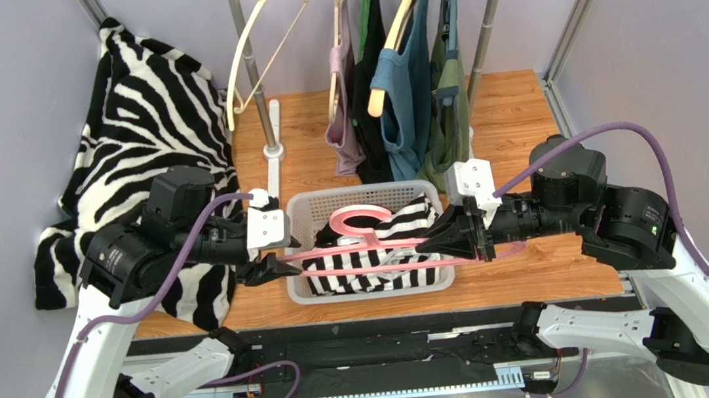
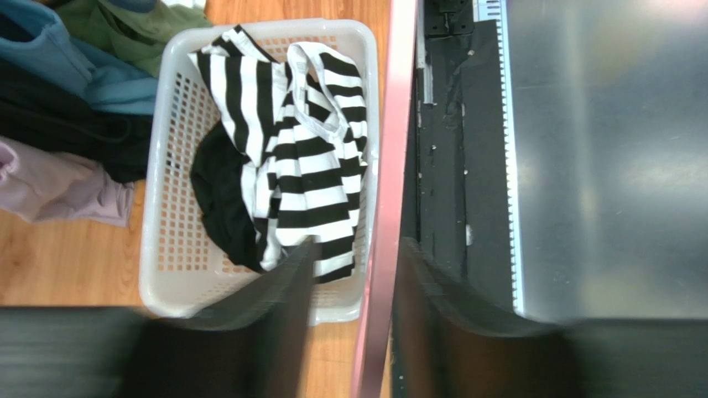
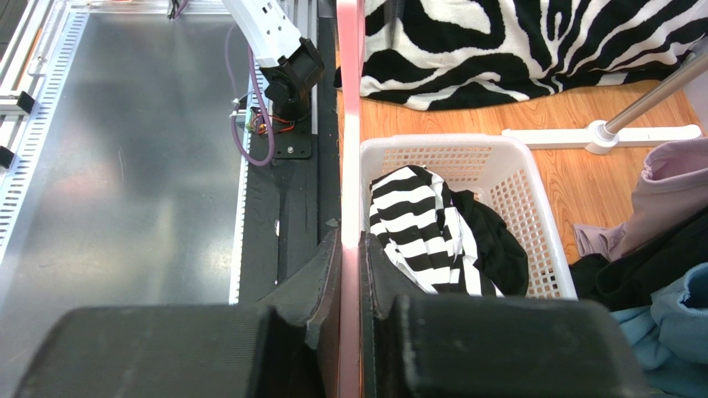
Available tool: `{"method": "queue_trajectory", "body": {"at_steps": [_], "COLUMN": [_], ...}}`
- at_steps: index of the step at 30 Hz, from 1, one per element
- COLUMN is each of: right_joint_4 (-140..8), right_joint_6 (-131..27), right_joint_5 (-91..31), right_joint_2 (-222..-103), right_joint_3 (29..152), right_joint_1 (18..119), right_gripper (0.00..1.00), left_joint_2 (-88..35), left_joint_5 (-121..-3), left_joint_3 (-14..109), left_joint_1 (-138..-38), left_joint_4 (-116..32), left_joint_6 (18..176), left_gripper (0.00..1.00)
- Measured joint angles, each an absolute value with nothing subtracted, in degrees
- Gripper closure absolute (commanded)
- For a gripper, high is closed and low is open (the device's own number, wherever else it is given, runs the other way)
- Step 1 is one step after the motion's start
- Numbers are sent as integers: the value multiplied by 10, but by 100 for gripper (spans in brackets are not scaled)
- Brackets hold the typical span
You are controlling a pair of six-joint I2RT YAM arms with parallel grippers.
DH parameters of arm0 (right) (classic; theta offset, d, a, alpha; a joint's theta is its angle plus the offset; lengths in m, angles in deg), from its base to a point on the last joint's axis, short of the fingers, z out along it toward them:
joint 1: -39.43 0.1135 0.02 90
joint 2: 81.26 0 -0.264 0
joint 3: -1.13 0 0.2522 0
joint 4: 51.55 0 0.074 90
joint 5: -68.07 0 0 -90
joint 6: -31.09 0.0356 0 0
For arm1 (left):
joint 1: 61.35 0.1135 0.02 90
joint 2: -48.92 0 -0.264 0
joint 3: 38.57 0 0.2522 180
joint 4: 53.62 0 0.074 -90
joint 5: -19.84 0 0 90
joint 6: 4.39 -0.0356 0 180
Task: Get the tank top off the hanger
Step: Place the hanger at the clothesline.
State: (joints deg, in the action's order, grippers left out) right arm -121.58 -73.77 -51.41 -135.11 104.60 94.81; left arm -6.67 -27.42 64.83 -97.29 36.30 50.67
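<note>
Tank top (image 1: pixel 408 219) in white basket (image 1: pixel 378 288), pink hanger (image 1: pixel 359 220) in right tool (image 3: pixel 350 249)

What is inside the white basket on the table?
A crumpled black-and-white striped tank top and some black fabric lie in the basket. Whether anything lies under them cannot be seen.

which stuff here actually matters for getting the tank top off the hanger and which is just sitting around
In the job: pink hanger, striped tank top, white basket, right gripper clamped on the hanger, left gripper open around it.
Just lying about: zebra blanket, cream hanger, hung clothes, black garment in the basket.
</note>
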Motion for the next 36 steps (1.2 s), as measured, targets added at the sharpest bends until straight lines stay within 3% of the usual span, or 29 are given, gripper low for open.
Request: {"method": "queue_trajectory", "body": {"at_steps": [1, 2, 9, 12, 13, 14, 18, 19, 20, 29, 36], "right_joint_4": [-1215, -1215, -1196, -1179, -1172, -1162, -1102, -1084, -1067, -964, -937], "right_joint_6": [-738, -738, -738, -736, -735, -732, -720, -720, -720, -724, -724], "right_joint_5": [-514, -515, -498, -483, -474, -465, -384, -360, -339, -127, -19], "right_joint_2": [-1351, -1351, -1353, -1353, -1352, -1350, -1337, -1332, -1325, -1271, -1270], "right_joint_3": [1046, 1046, 1046, 1042, 1039, 1034, 1014, 1010, 1006, 1003, 1003], "right_joint_1": [948, 948, 948, 950, 951, 953, 955, 955, 955, 952, 952], "right_gripper": [100, 100, 98, 86, 74, 69, 54, 36, 33, 28, 30], "left_joint_2": [-66, -65, -54, -46, -43, -40, -23, -11, 3, 178, 180], "left_joint_5": [-275, -276, -291, -301, -306, -313, -346, -354, -362, -403, -537], "left_joint_3": [649, 649, 655, 656, 658, 659, 678, 684, 686, 691, 722], "left_joint_1": [-973, -973, -974, -974, -973, -972, -952, -941, -929, -828, -811], "left_joint_4": [361, 361, 360, 356, 355, 353, 356, 355, 355, 303, 225], "left_joint_6": [506, 508, 506, 507, 507, 508, 517, 519, 523, 611, 685], "left_gripper": [92, 100, 100, 100, 100, 100, 100, 100, 100, 100, 100]}}
